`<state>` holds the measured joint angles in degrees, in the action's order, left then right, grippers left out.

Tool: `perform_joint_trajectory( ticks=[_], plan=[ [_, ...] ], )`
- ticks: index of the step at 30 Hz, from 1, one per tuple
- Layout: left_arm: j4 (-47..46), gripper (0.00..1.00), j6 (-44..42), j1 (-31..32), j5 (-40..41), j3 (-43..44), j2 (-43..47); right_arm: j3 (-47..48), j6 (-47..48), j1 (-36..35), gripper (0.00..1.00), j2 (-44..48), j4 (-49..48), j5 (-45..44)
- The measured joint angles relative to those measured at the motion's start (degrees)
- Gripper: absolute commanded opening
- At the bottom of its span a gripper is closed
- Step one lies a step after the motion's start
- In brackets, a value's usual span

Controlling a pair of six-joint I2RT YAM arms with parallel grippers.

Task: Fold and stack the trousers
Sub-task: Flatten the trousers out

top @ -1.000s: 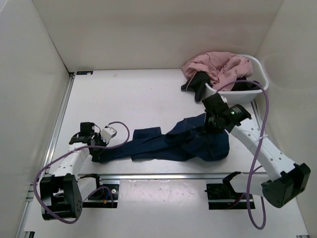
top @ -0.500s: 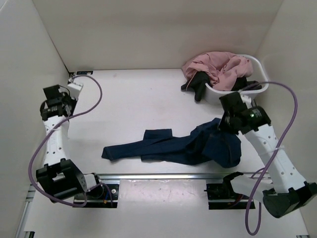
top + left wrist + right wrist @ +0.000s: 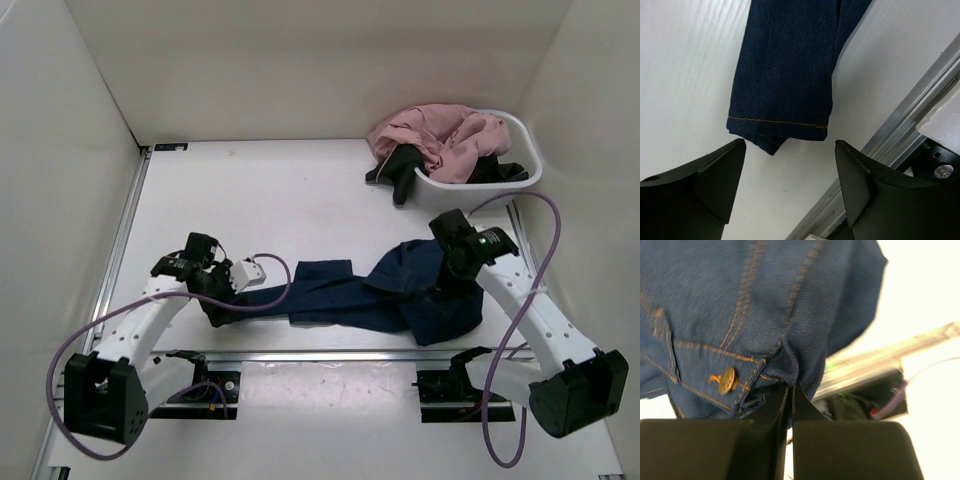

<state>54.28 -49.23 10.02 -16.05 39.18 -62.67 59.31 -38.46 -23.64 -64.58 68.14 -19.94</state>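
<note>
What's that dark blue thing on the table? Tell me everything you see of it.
The trousers are dark navy denim with orange stitching and a brass-coloured button. They lie rumpled on the table, legs stretched toward the robot's left, waist end bunched at its right. The right end effector pinches a fold beside the button; the open left end effector hangs just short of one leg hem.

The trousers (image 3: 410, 292) were dark navy denim with orange-gold stitching (image 3: 777, 121) and a coppery button (image 3: 727, 380). Over at the far right corner, the pink garment (image 3: 440, 135) was a plain dusty shade, the black garment (image 3: 400, 165) solid black, the basket (image 3: 530, 165) white. The table (image 3: 260, 200) was plain white and the cables (image 3: 556, 225) were purple.
</note>
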Motion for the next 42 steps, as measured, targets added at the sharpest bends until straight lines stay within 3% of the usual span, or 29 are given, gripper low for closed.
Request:
perform_joint_trajectory(
  ticks=[4,12,14,16,17,21,22,23,25,26,27,31,34,38,42],
  plan=[
    [-0.7,0.84,-0.3,5.3,0.2,-0.3,2.3,-5.4,-1.3,1.6,0.01,4.8,3.7,-2.8],
    [-3.8,0.80,0.0,12.0,3.9,-3.0,-4.7,-5.9,-2.5,1.6,0.02,5.7,3.7,-2.8],
    [-4.5,0.70,0.5,12.5,4.9,-3.2,-6.0,-5.9,-2.7,1.6,0.02,5.7,3.6,-2.6],
    [-5.9,0.55,1.2,13.3,5.7,-3.2,-6.4,-5.9,-2.9,1.6,0.02,5.7,3.4,-2.4],
    [-6.6,0.43,1.5,13.6,6.0,-3.2,-6.6,-5.9,-3.0,1.6,0.02,5.7,3.4,-2.4],
    [-8.1,0.14,2.6,14.1,6.9,-3.2,-9.1,-5.9,-3.0,1.6,0.04,5.7,3.3,-2.2],
    [-8.3,0.14,2.9,14.1,7.0,-3.2,-9.6,-5.9,-3.0,1.6,0.06,5.7,3.3,-2.1],
    [-8.4,0.14,3.1,14.1,7.0,-3.1,-9.8,-5.9,-3.0,1.6,0.11,5.7,3.4,-2.2],
    [-8.2,0.14,3.9,14.1,7.0,-2.8,-9.8,-5.9,-3.6,1.6,0.66,5.7,3.7,-2.7],
    [-8.0,0.14,4.3,14.1,7.1,-2.3,-9.7,-5.9,-3.6,1.6,0.87,5.7,4.2,-3.4],
    [-7.7,0.14,4.8,14.1,7.3,-1.7,-9.6,-5.9,-3.6,1.6,0.99,5.7,4.9,-4.1],
    [-6.9,0.14,6.7,13.9,7.8,1.6,-8.0,-1.2,-2.3,1.5,0.99,5.3,7.1,-4.3],
    [-6.7,0.14,8.0,12.5,8.0,3.7,-6.7,10.4,-0.7,-0.9,0.99,3.2,5.2,-3.8],
    [-6.8,0.14,9.3,11.0,8.7,4.1,-6.3,23.0,2.8,-8.0,0.99,-6.3,-2.0,-4.1],
    [-7.2,0.14,11.1,9.0,8.7,4.0,-6.3,25.2,4.6,-16.3,0.99,-22.4,-6.1,-5.2]
  ],
)
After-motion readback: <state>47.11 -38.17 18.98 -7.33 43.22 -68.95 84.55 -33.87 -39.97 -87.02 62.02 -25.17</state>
